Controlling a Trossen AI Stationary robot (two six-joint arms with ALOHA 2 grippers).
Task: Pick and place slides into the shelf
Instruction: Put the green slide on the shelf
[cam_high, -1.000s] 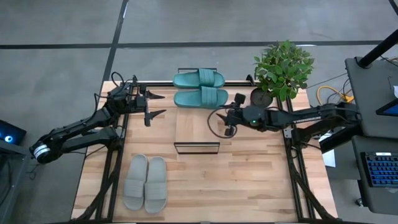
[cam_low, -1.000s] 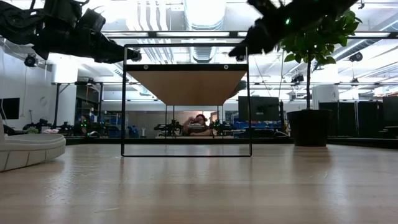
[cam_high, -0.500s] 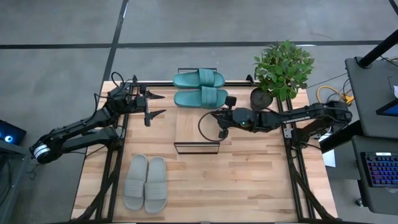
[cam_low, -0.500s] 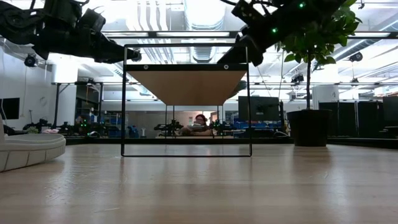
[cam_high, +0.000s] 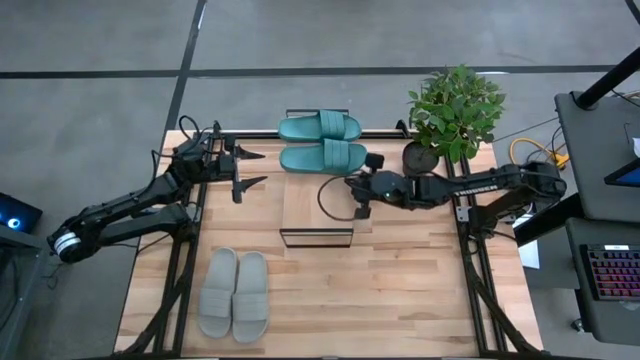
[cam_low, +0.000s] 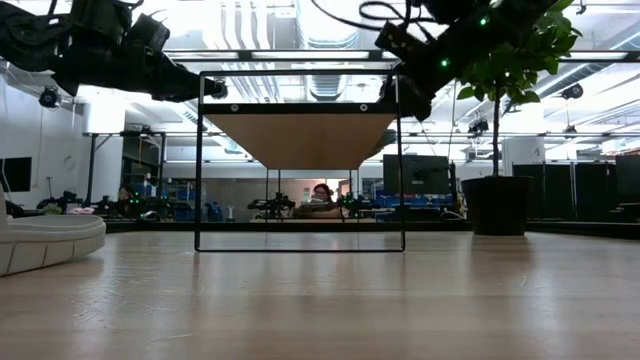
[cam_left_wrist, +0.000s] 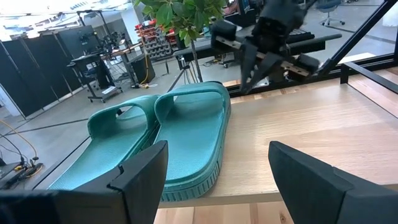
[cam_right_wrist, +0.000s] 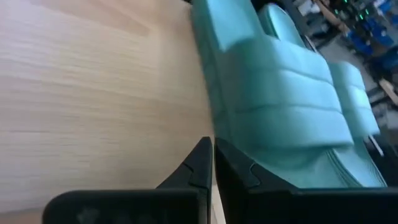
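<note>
The teal slides (cam_high: 321, 142) lie side by side, soles down, on the far end of the shelf's wood plank (cam_high: 318, 215). In the left wrist view the teal slides (cam_left_wrist: 168, 137) lie just ahead of my left gripper. My right gripper (cam_high: 350, 186) is shut and hovers low over the plank, close to the nearer teal slide (cam_right_wrist: 280, 99), with nothing between its fingers. My left gripper (cam_high: 252, 169) waits open left of the shelf, level with the teal pair. The grey slides (cam_high: 235, 293) rest on the table at the near left. My right gripper's shut fingertips (cam_right_wrist: 205, 152) stand right beside the sole edge (cam_right_wrist: 217, 134) of the nearer teal slide, coming level from the table's right. Whether they touch it I cannot tell.
A potted plant (cam_high: 455, 110) stands at the table's far right corner, behind my right arm. Black frame rails run along both sides of the table. The shelf's wire frame (cam_low: 300, 170) stands open underneath. Bare tabletop lies right of the grey slides.
My right gripper has shut and has moved down over the shelf plank, beside the nearer teal slide. The slides have kept their places.
</note>
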